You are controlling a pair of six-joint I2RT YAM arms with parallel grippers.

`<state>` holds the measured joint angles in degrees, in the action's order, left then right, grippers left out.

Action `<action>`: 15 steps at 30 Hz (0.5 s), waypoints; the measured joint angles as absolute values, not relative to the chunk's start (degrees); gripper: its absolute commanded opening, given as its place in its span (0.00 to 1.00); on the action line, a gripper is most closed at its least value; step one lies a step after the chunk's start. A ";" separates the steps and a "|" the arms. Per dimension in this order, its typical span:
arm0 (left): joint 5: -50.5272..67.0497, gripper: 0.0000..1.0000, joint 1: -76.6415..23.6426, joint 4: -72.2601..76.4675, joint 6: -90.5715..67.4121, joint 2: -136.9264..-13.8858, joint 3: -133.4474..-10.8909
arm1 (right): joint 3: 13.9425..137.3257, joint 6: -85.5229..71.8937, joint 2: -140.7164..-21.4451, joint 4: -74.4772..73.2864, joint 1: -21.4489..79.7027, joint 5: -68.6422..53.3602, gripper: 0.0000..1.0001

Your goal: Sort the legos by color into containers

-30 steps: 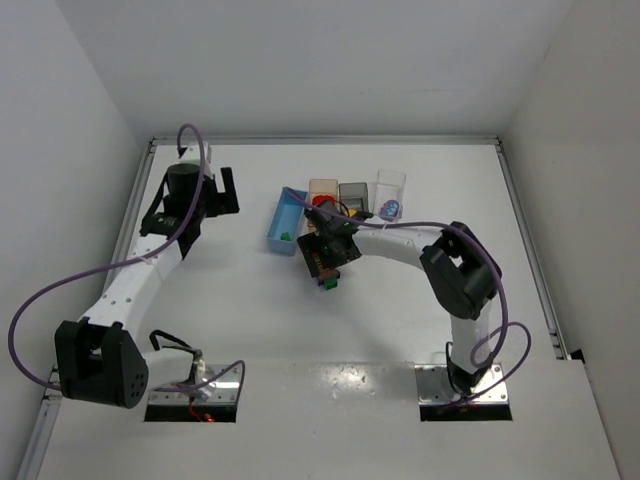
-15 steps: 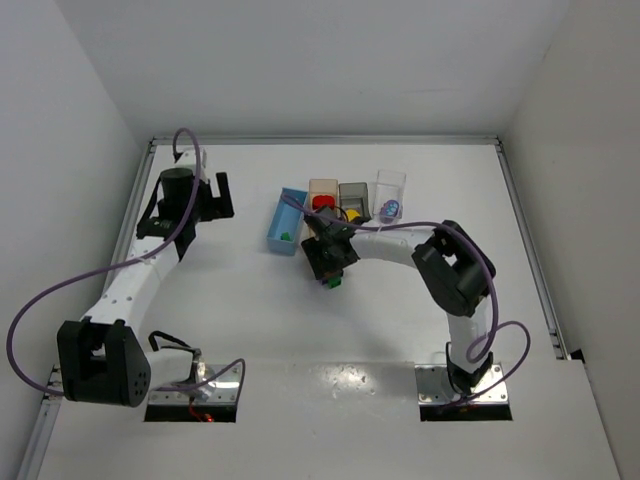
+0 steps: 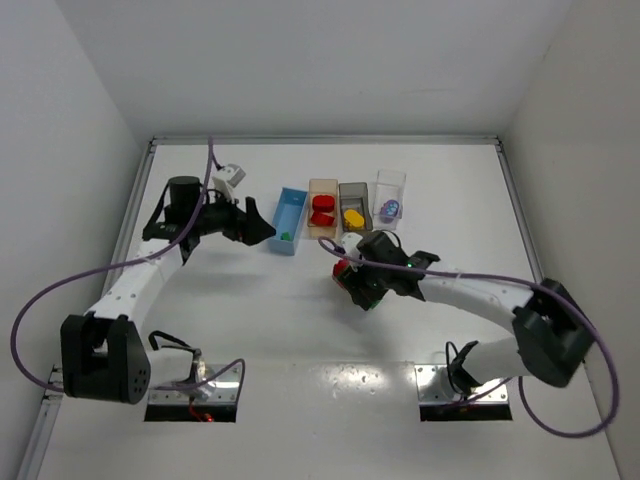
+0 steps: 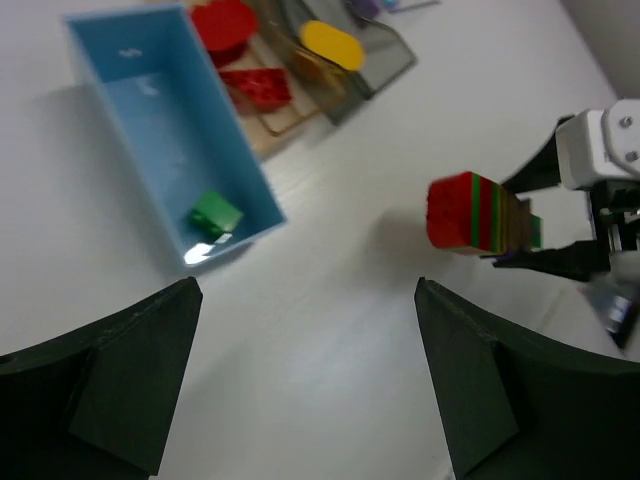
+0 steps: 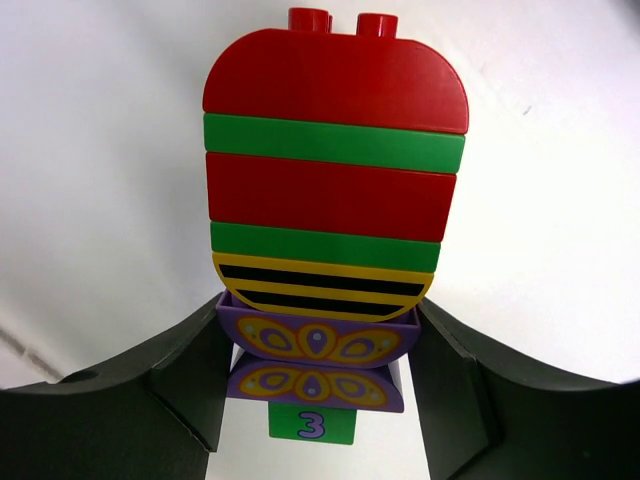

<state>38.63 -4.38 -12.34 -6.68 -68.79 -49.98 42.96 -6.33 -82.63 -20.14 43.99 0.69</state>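
- Lego brick (image 4: 216, 214), green, lies in the near end of the light blue bin (image 4: 150, 110), which sits at an angle, leftmost in a row of bins near the far edge of the table (image 3: 250, 330). The left gripper (image 3: 262, 228) hovers just left of it, fingers wide apart.
- Pale orange bin (image 3: 323, 185): red bricks (image 3: 322, 210) inside.
- Striped stack (image 5: 335, 190): red, green, red, green, yellow-and-black, purple, then a green brick marked "3". The right gripper (image 5: 320, 370) is clamped on its purple end and holds it above the middle of the table, on the near side of the bins.
- Smoky grey bin (image 3: 353, 189): a yellow brick (image 3: 352, 215) inside.
- Clear bin (image 3: 391, 180), closest to the right edge: a purple piece (image 3: 389, 209) inside.
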 measured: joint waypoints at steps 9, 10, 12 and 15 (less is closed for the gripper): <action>55.72 0.93 -13.39 -13.37 -11.77 -83.00 -52.75 | 39.00 6.22 -68.77 -11.35 44.27 -5.39 0.00; 56.62 0.93 -14.59 -13.52 -12.14 -83.79 -53.67 | 39.00 7.27 -68.79 -10.74 44.51 -5.63 0.00; 58.04 0.93 -16.73 -13.34 -12.71 -84.84 -55.53 | 39.00 8.88 -68.82 -10.09 45.19 -5.91 0.00; 59.20 0.93 -18.90 -13.19 -12.99 -85.76 -57.67 | 39.00 10.79 -68.86 -9.10 46.37 -6.07 0.00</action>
<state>59.20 -18.90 -13.19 -12.99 -85.76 -57.67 39.00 10.79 -68.86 -9.10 46.37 -6.07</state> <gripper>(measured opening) 0.929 0.643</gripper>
